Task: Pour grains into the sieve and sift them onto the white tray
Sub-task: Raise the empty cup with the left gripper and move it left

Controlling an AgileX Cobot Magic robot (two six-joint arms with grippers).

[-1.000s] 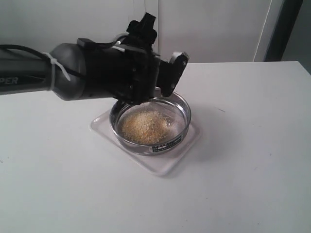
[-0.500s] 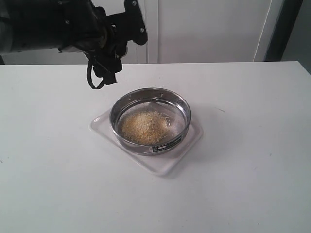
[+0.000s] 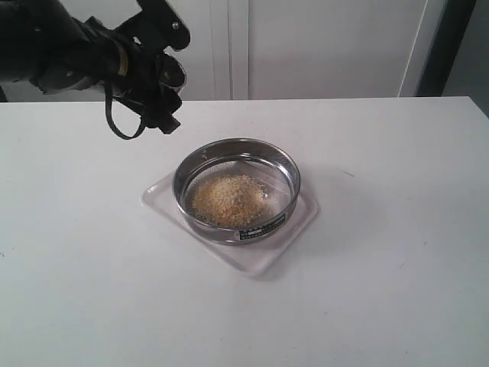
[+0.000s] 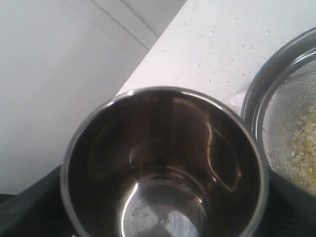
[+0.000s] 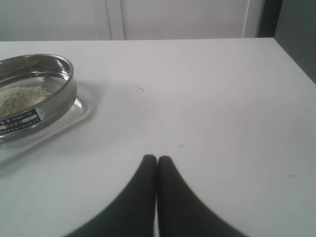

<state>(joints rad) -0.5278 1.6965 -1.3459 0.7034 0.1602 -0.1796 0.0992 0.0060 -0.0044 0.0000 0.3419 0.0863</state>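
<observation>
We find only one piece of lettering: a small dark label [image 3: 256, 229] on the outer wall of the sieve [image 3: 293, 183]. It carries a few pale lines of print, but they are too small and blurred for us to read a single word or number in either view. The label sits well apart from the right gripper's [image 5: 157, 160] pressed-together jaws, ahead of them and off to one side.

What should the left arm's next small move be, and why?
Probably set the steel cup down on the table: it looks nearly empty, the grains already lie in the sieve on the white tray, so sifting comes next.
</observation>
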